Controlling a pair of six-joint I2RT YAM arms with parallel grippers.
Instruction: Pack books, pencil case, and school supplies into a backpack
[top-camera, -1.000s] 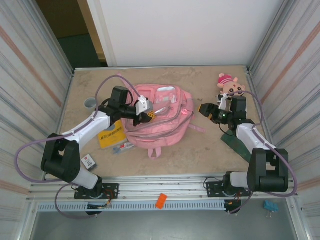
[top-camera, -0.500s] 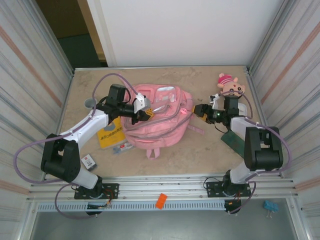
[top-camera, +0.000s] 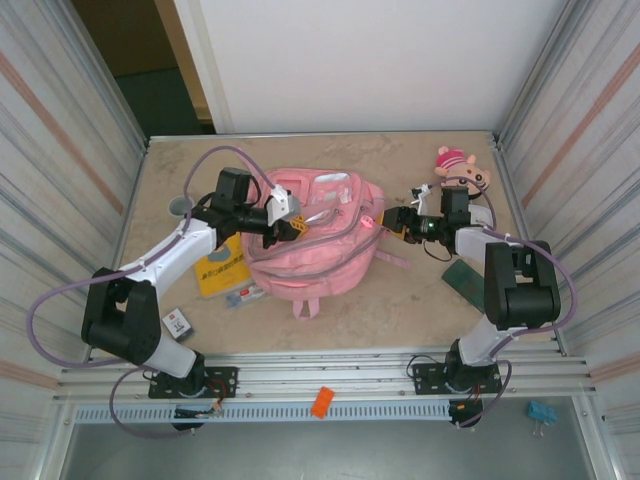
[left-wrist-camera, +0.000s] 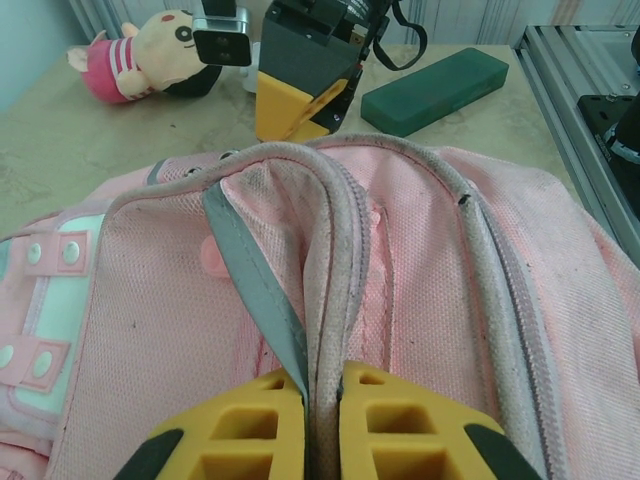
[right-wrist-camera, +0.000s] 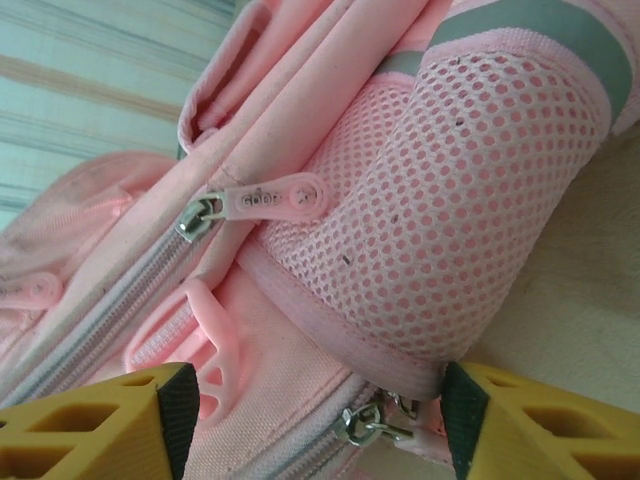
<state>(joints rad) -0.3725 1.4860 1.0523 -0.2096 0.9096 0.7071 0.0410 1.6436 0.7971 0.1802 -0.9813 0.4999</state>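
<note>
Pinching pale zip strip (left-wrist-camera: 328, 260) atop backpack (top-camera: 310, 255), left gripper (left-wrist-camera: 322, 400) clamped tight. Right gripper (right-wrist-camera: 320, 420) at backpack's right side, jaws spread around mesh pocket (right-wrist-camera: 450, 200). Left of backpack: books (top-camera: 222, 270); school supplies (top-camera: 243, 296) just beside its near-left edge.

A beige, mottled desk (top-camera: 400, 305) is enclosed by striped curtains at both sides and a white panel (top-camera: 380, 60) at the back. A plush toy (top-camera: 460, 168) with a pink cap and a tan face is laid near the far right corner of the desk. A small grey cup (top-camera: 181, 206) is set upright by the left edge, its mouth turned upward. A white rounded-square box (top-camera: 178, 322) with a red mark is placed near the front left, well apart from the cup. An orange piece (top-camera: 321, 400) is seen on the slotted rail (top-camera: 250, 412) in front of the desk, and a blue clip (top-camera: 541, 413) is left at the lower right.
</note>
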